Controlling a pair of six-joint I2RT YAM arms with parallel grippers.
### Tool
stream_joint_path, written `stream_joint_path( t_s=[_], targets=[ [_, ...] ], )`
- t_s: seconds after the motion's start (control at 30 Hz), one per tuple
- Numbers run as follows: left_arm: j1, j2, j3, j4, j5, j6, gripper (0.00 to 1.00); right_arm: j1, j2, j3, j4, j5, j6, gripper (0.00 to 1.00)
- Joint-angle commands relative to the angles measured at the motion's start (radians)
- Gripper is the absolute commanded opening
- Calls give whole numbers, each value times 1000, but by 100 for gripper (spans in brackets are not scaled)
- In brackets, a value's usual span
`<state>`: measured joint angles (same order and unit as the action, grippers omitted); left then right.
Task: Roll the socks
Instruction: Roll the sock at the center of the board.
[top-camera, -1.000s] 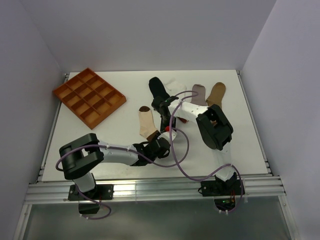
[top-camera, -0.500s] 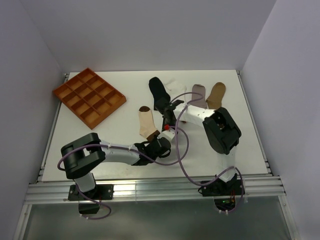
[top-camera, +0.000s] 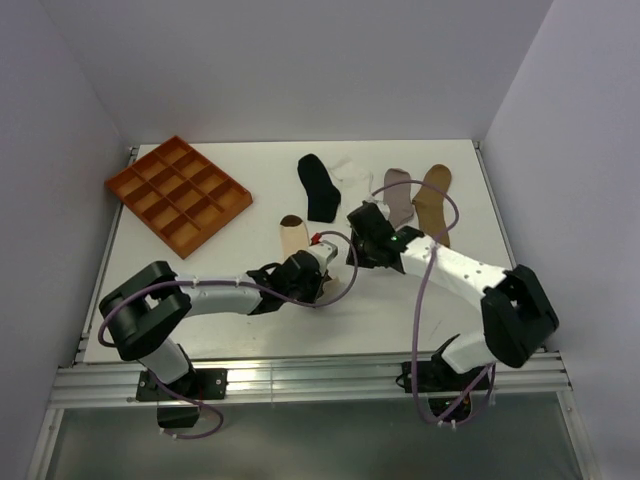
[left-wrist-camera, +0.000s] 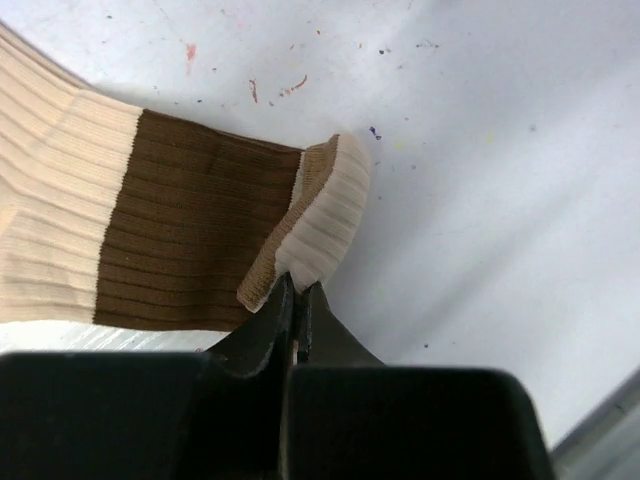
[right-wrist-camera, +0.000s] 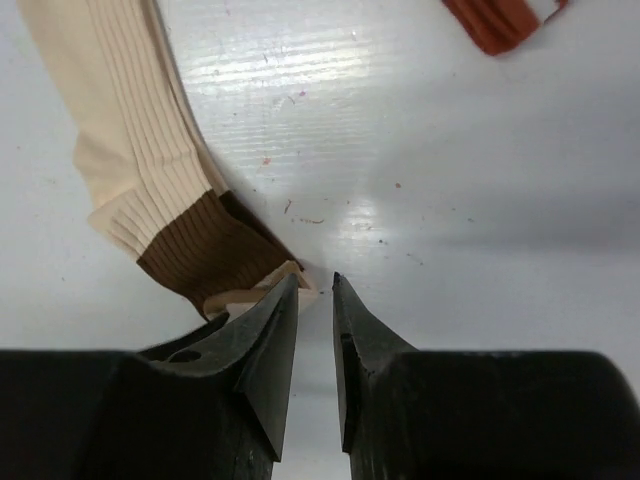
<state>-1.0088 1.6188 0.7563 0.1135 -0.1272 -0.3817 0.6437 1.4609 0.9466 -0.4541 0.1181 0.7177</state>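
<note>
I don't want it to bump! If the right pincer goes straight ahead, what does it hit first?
Probably just the bare table. The right pincer points between the brown-banded cream sock and a red ribbed piece; depth is unclear.

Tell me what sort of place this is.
Probably a robot test cell in a lab, not a home: bare white walls box in a white table, the left arm and right arm are bolted to a metal rail at its edge, and socks lie spread out as practice items.
</note>
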Motion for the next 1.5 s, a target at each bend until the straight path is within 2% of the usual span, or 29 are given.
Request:
stream_joint_path(
  t_s=[0.0,0.13,0.3,0.43,0.57,0.67,0.7,0.73,0.8,0.83,0.97,1.07,1.23,1.47],
  targets=[
    [50,-7,-29,-34,211,-43,0,-3,-143,-112,149,60,-121,27],
    [117,23,-19,-57,310,-52,0,-3,-265,-229,255,-10,-239,32],
    [165,41,-9,-95,432,-65,0,11,-323,-307,324,-113,-412,39],
    [213,43,-21,-92,512,-101,0,37,-333,-330,371,-163,-416,42],
    [256,52,-52,-35,609,-186,0,40,-272,-295,361,-120,-315,41],
    [292,72,-83,47,704,-268,0,43,-248,-287,338,-60,-123,46],
    [305,78,-89,61,715,-282,0,43,-246,-293,341,-57,-82,55],
    [309,84,-91,70,733,-310,0,48,-244,-301,347,-54,-39,61],
    [320,107,-92,104,753,-342,0,51,-231,-316,347,-52,75,70],
    [322,111,-97,116,758,-358,0,54,-223,-321,348,-57,110,71],
    [322,139,-91,153,749,-425,0,82,-160,-309,312,-44,277,70],
    [323,147,-84,179,742,-463,0,105,-110,-275,267,-34,339,69],
    [323,159,-95,254,741,-537,0,117,-53,-230,184,-15,391,62],
    [322,207,-94,342,759,-595,0,117,-20,-220,184,0,425,54]
  ],
)
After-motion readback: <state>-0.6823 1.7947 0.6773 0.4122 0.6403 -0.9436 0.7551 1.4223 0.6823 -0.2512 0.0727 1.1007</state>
